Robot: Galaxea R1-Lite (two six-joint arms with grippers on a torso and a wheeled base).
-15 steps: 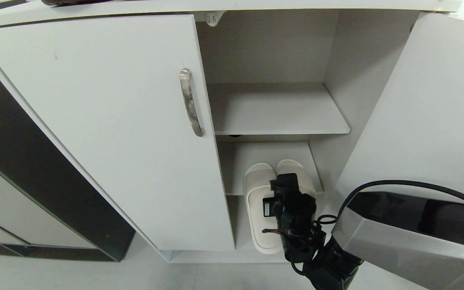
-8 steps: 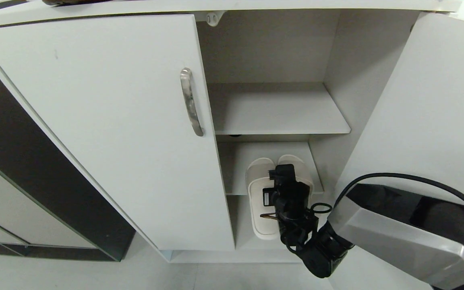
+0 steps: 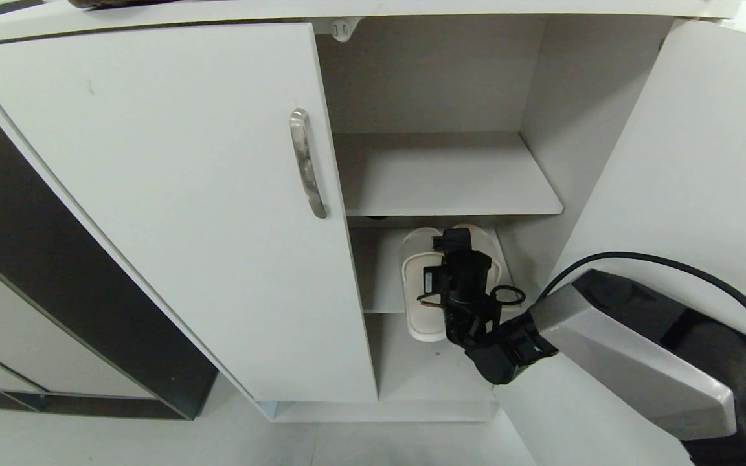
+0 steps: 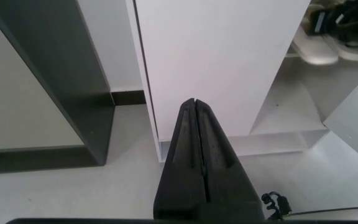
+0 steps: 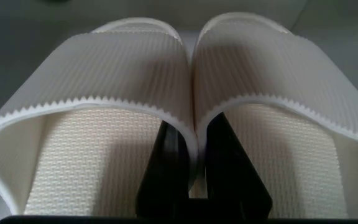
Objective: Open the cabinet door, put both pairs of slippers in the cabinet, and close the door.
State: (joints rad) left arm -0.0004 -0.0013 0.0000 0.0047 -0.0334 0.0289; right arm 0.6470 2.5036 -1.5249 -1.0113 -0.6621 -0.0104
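The white cabinet (image 3: pixel 438 175) has its right door (image 3: pixel 690 168) swung open and its left door (image 3: pixel 172 194) shut, with a metal handle (image 3: pixel 307 165). A pair of cream slippers (image 3: pixel 421 291) is held side by side over the lower shelf (image 3: pixel 383 285), toes pointing inward. My right gripper (image 3: pixel 454 259) is shut on the pair, pinching the two inner straps (image 5: pixel 192 134) together between its black fingers (image 5: pixel 166 162). The left gripper (image 4: pixel 194 109) hangs shut and empty in front of the left door, low above the floor; the slippers (image 4: pixel 325 46) show beyond it.
An upper shelf (image 3: pixel 444 175) sits bare above the slippers. The cabinet floor (image 3: pixel 431 375) lies below the lower shelf. A dark panel (image 3: pixel 56 272) stands to the left of the cabinet. Pale floor (image 3: pixel 153 440) spreads in front.
The right arm has pushed the slippers deeper into the cabinet, from hanging out over the lower shelf's front edge to lying mostly on the shelf. The left gripper has stayed put.
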